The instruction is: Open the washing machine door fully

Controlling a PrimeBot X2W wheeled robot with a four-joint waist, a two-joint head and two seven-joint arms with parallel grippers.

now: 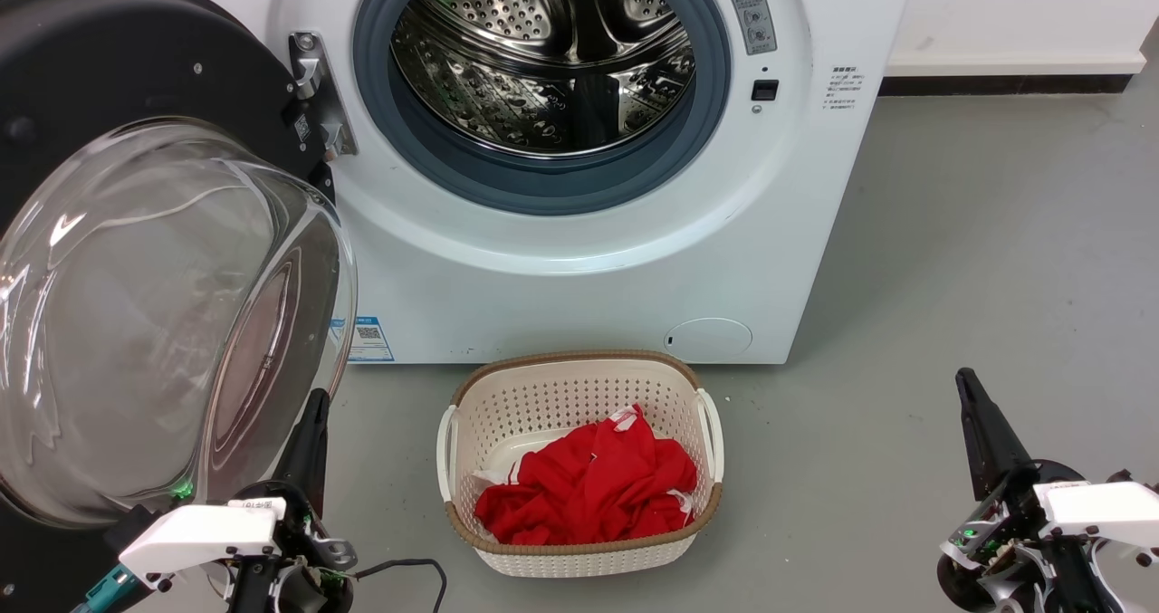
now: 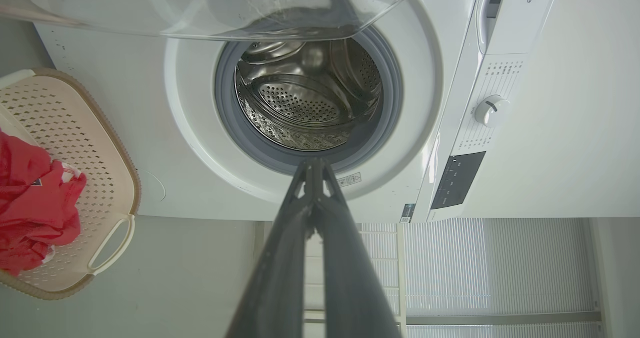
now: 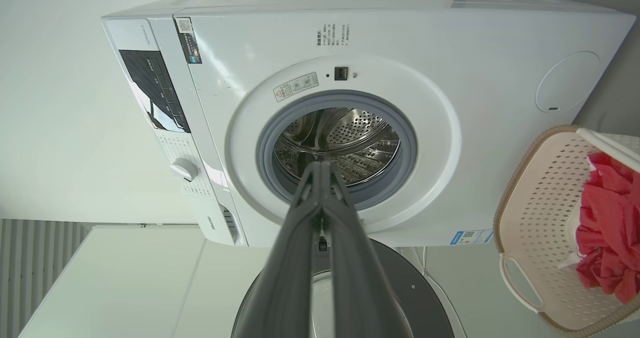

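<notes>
The left gripper (image 1: 316, 405) is found clenched, its two fingers pressed together with nothing held between them. It is raised just beside the lower rim of the glass bowl (image 1: 163, 341), and contact there cannot be confirmed. The right gripper (image 1: 967, 382) is likewise clenched and empty, held above the floor (image 1: 996, 233) well apart from the washing machine (image 1: 589, 296). The washing machine door (image 1: 109, 61) is seen swung out on its hinge (image 1: 312, 97) at the machine's left, with the drum opening (image 1: 543, 70) fully exposed. The door is round, so no long axis is noted. It stands upright, its inner face and bulging glass turned towards the robot and the basket (image 1: 579, 378) of red clothing (image 1: 589, 491).
</notes>
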